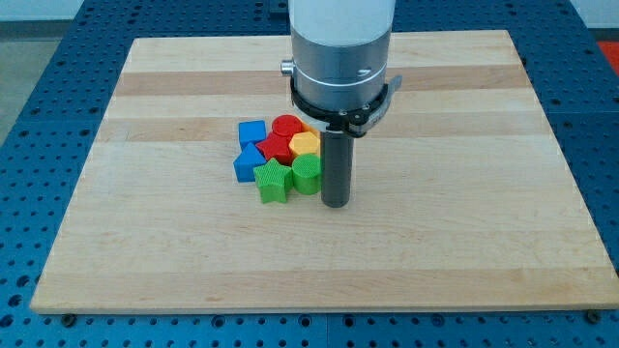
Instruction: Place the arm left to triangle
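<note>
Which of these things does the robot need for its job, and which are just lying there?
Needed:
- blue triangle
- my tip, now right of the whole cluster

Just lying about:
- blue cube
- red cylinder
- red star
- yellow block
- green star
- green cylinder

My tip (335, 202) stands just right of the clustered blocks (278, 155) on the board (464, 251).

the arm (340, 48) comes down from the view's top as a broad grey-white cylinder, ringed at its lower end by a black clamp (340, 104) with a small bolt on each side. below it a straight dark rod (335, 164) hangs upright. my tip (335, 204) rests on the board.
</note>
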Controlling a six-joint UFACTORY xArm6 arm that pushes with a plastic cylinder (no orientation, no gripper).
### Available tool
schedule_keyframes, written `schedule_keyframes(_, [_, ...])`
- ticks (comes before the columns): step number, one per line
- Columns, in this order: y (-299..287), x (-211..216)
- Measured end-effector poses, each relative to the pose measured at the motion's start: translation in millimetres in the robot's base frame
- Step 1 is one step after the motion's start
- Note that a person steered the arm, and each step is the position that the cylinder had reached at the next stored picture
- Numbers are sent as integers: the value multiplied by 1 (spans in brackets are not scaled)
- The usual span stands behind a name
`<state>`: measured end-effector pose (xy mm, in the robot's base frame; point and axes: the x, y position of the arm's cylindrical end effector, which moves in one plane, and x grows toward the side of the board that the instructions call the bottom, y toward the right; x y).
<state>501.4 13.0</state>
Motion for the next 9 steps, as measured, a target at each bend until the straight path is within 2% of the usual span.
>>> schedule_keyframes(1, [60, 9])
schedule_keyframes(2, [78, 13])
schedule_keyframes(3, [34, 28])
schedule_keyframes(5, [19, 35])
schedule_keyframes(6, [-20, 35])
schedule_keyframes(7, [-21, 36])
schedule_keyframes(9, [-81, 65])
